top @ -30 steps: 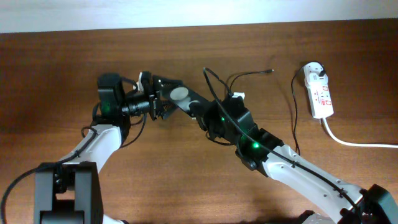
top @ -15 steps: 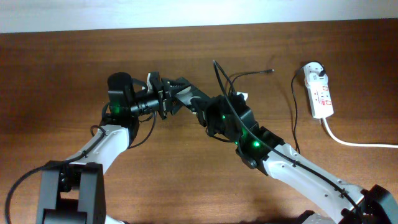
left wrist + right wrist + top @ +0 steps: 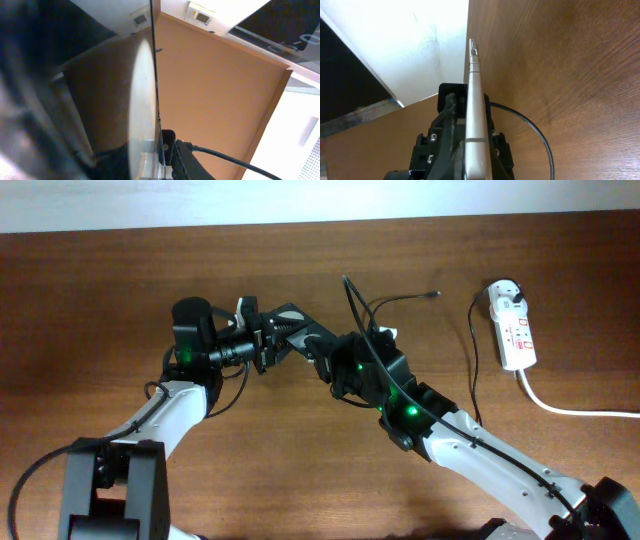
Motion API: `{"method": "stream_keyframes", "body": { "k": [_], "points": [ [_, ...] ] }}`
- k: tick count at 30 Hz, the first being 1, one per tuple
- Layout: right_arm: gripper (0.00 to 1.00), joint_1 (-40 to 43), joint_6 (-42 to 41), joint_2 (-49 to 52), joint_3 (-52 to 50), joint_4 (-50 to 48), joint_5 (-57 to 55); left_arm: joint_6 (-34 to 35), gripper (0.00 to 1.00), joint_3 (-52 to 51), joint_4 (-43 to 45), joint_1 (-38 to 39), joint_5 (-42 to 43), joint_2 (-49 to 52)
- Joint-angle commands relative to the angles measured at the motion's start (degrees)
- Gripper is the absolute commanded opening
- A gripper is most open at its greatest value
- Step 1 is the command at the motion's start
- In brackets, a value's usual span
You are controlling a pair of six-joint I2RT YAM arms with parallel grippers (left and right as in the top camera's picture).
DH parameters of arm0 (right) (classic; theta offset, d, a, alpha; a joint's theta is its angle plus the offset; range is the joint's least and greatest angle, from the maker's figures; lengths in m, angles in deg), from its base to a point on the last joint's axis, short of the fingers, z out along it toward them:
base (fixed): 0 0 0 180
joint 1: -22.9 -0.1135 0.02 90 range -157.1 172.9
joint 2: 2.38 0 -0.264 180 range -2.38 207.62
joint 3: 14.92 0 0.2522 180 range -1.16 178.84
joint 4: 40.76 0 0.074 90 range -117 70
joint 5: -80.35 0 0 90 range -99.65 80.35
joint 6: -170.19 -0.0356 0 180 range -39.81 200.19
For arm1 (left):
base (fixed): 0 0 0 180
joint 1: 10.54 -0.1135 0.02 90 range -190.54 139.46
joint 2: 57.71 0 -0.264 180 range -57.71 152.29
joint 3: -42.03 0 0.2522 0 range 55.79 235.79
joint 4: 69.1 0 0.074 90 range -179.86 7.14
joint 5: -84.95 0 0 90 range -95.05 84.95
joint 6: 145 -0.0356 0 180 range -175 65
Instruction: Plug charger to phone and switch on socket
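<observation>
The phone point(image 3: 290, 318) is held off the table between both arms, edge-on. My right gripper point(image 3: 318, 352) is shut on it; in the right wrist view its silver edge point(image 3: 476, 60) runs up from between the jaws of the right gripper point(image 3: 472, 107). My left gripper point(image 3: 262, 340) is closing on the phone's other end, and the phone's edge point(image 3: 142, 90) fills the left wrist view between the jaws of the left gripper point(image 3: 150, 155). The charger's black cable point(image 3: 473, 360) lies on the table, its connector tip point(image 3: 436, 295) free. Its white adapter point(image 3: 507, 292) sits in the socket point(image 3: 513, 330) at the right.
The socket's thick white cord point(image 3: 570, 408) runs off to the right edge. A thin black cable point(image 3: 542, 135) loops on the wood below the right wrist. The wooden table point(image 3: 100, 310) ends at a pale wall along the top.
My left gripper moved right to the phone and its jaws narrowed onto it. The right arm turned slightly, still holding the phone.
</observation>
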Motion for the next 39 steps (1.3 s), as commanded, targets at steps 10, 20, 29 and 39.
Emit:
{"method": "stream_keyframes", "body": {
  "k": [10, 20, 29, 39],
  "points": [
    [0.04, -0.8, 1.0, 0.1, -0.2, 1.5, 6.8, -4.1, 0.11, 1.1, -0.7, -3.4, -3.5, -0.2],
    [0.34, -0.8, 1.2, 0.1, -0.2, 23.6, 0.5, -15.4, 0.0, 1.1, -8.0, -3.4, -9.3, -0.2],
    [0.82, -0.8, 25.7, 0.1, -0.2, 47.5, -17.0, -40.2, 0.0, 1.1, -44.0, -3.4, -11.5, -0.2],
    [0.99, -0.8, 28.3, 0.1, -0.2, 54.9, -17.4, -40.5, 0.0, 7.6, -40.7, -3.4, 3.0, -0.1]
  ]
}}
